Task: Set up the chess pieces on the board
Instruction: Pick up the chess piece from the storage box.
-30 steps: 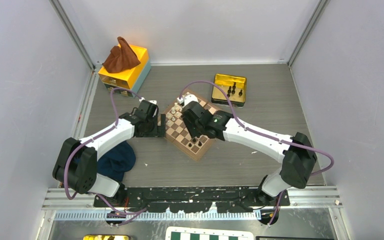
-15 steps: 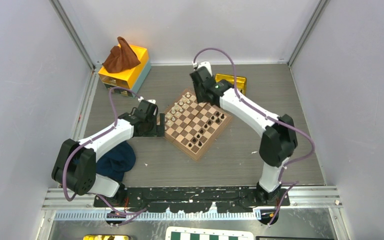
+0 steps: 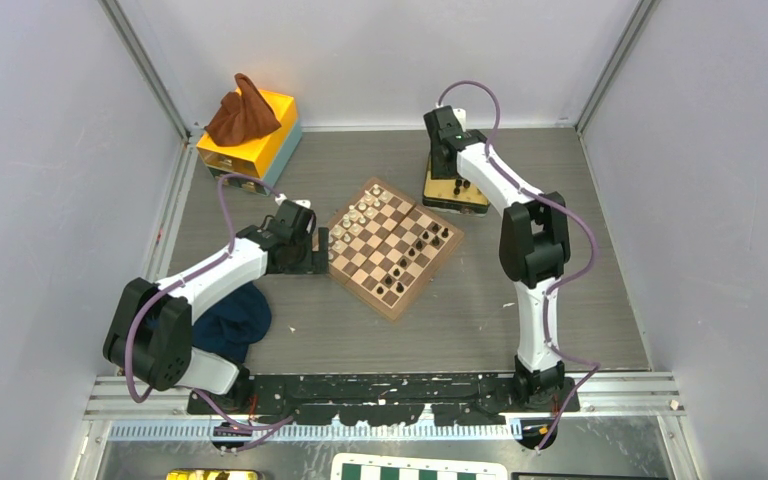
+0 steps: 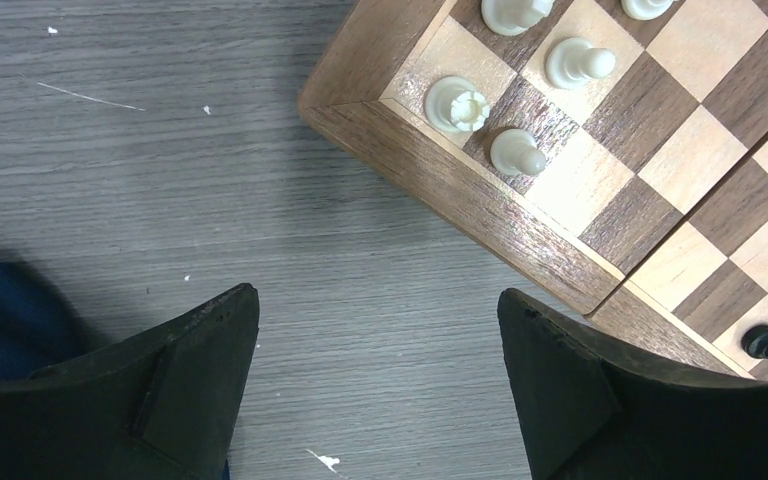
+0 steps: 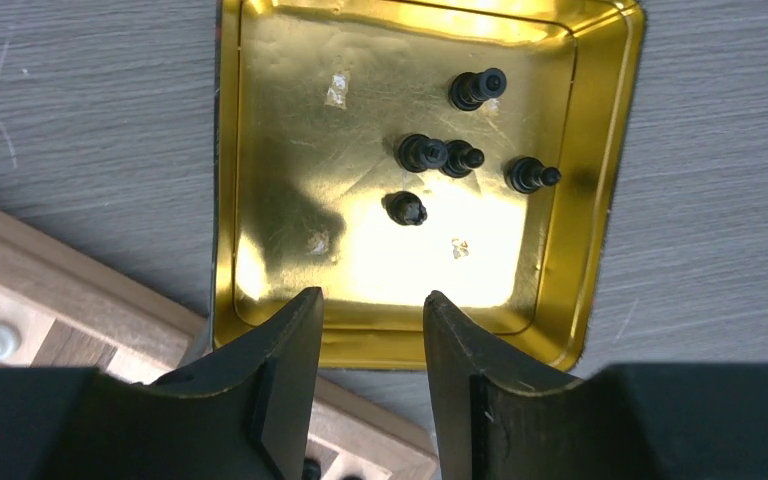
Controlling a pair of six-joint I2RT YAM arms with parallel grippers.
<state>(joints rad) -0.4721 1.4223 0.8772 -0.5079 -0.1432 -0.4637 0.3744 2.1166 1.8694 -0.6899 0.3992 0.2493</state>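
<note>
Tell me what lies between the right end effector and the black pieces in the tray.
Only bare gold tray floor, in the right wrist view. The open right end effector is at its near rim, the black pieces farther in.

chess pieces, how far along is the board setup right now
Done: several black pieces stand on the board. In hand: nothing; the right hand hovers open and empty over the gold tray. Left: five loose pieces lie in that tray; the left hand sits open beside the board.
</note>
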